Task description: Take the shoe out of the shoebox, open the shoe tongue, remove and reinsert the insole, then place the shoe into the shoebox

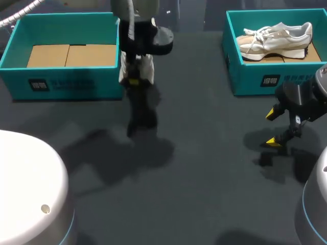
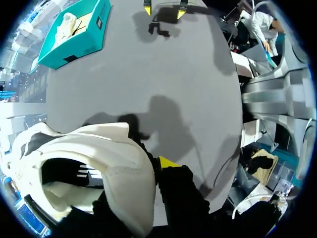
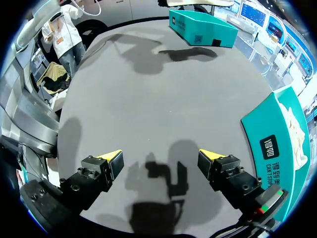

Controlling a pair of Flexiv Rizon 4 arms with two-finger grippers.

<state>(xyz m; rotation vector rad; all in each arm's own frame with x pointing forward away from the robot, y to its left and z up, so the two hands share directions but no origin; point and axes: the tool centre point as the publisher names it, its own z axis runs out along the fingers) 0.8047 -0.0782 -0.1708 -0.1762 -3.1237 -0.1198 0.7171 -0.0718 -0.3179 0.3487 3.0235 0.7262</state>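
A white shoe hangs above the table beside the right wall of the left teal shoebox, with my left gripper shut on it. In the left wrist view the shoe fills the near side, its opening showing a dark inside, and my left gripper pinches its rim. A second white shoe lies in the right teal shoebox. My right gripper stands open over bare table in front of that box. Nothing is between its fingertips in the right wrist view, where it sits beside the box wall.
The left shoebox holds only a brown cardboard liner. Dark table stretches between the two boxes and toward the front. White rounded arm bases stand at the front left and front right.
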